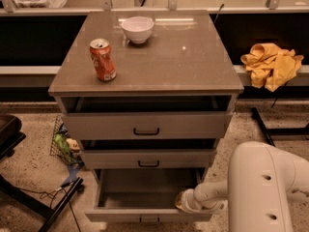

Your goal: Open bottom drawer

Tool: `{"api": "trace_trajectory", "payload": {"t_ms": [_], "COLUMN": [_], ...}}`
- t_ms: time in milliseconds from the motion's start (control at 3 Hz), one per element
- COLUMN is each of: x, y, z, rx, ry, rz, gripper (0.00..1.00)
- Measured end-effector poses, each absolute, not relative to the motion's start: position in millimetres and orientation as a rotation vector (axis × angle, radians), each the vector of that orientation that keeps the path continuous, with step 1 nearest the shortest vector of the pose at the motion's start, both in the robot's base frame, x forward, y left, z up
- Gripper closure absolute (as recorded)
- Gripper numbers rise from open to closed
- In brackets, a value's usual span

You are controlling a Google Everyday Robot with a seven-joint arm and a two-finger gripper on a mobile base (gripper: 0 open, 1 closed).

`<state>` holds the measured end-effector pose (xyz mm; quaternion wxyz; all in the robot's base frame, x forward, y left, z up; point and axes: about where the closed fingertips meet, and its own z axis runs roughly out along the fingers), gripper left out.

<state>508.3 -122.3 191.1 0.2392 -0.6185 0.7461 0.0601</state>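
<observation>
The bottom drawer is the lowest of three in the grey-beige cabinet. It stands pulled out towards me, showing its plain grey inside. Its small black handle is at the bottom edge of the view. My gripper reaches from the white arm at the lower right. It sits at the right end of the drawer, just behind the front panel, touching or nearly touching it.
The top drawer and middle drawer are slightly out. A red soda can and a white bowl stand on the cabinet top. A yellow cloth lies on the right ledge. A small wire basket and black legs are at the left.
</observation>
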Motion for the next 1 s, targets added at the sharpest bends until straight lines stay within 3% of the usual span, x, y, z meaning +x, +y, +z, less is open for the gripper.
{"api": "trace_trajectory", "payload": {"t_ms": [1000], "x": [565], "y": [-107], "z": [199], "rx": [-1.665], "ry": [1.951], "rz": [0.164], "gripper": [1.0]}}
